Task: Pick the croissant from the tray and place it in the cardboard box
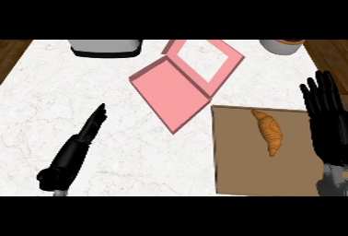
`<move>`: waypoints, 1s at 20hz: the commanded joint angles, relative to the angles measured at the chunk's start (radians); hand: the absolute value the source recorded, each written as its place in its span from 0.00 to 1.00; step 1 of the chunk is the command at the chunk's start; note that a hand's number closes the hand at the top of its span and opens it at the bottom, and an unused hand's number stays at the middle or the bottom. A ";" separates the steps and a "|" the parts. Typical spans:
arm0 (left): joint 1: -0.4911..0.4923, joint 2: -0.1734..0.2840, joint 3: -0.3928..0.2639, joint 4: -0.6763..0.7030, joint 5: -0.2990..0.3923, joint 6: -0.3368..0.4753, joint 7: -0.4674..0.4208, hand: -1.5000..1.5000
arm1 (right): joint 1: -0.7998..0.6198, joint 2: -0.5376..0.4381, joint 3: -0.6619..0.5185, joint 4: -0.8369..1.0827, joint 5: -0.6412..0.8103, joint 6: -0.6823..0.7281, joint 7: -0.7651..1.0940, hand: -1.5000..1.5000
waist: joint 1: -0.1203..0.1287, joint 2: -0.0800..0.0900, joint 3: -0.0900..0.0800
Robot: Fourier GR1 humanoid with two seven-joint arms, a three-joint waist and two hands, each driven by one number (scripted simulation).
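- You're looking down on a white marble counter (81, 92) with dark wood showing at its far corners, and nothing is in hand yet.
- Your right hand (325, 117) is up at the right edge, flat, fingers straight and spread, pointing away from you. It holds nothing.
- The croissant (268, 130) lies just to the left of that hand, on the brown tray (252, 175), towards the tray's far end. There's a clear strip of tray between it and the fingers, so no contact.
- Watch its long axis: it runs away from you, far tip leaning slightly left, near tip slightly right. That's roughly parallel to your right fingers, so I'd judge a sideways slide left, then closing across the narrow waist, is the move.
- Your left hand (85, 136) is well off to the left on bare marble, fingers straight and together, pointing up and to the right. It's empty too, and far from the croissant.
- So the right hand is plainly the nearer one; the left would have to cross most of the counter.
- The pink box (187, 76) sits open beyond and to the left of the croissant, its flap (168, 94) lying flat towards you and close to the tray's far-left corner.
- From your right hand, the box is forward and left, past the croissant.
- A grey appliance (105, 47) and a cup (282, 46) sit at the far edge, clear of that path.
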 commanded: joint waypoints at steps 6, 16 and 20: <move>-0.174 0.111 0.102 -0.025 -0.053 -0.027 0.004 0.50 | -0.223 -0.428 -0.152 -0.125 0.039 0.280 0.005 0.00 | -0.016 0.039 0.027; -0.230 0.065 0.090 0.043 -0.015 -0.097 0.018 0.50 | -0.121 -0.652 -0.073 0.160 0.438 0.484 -0.463 0.00 | 0.016 0.056 0.029; -0.236 0.067 0.114 0.099 -0.027 -0.121 -0.026 0.50 | -0.165 -0.689 -0.018 0.162 0.562 0.486 -0.475 0.00 | 0.015 0.053 0.028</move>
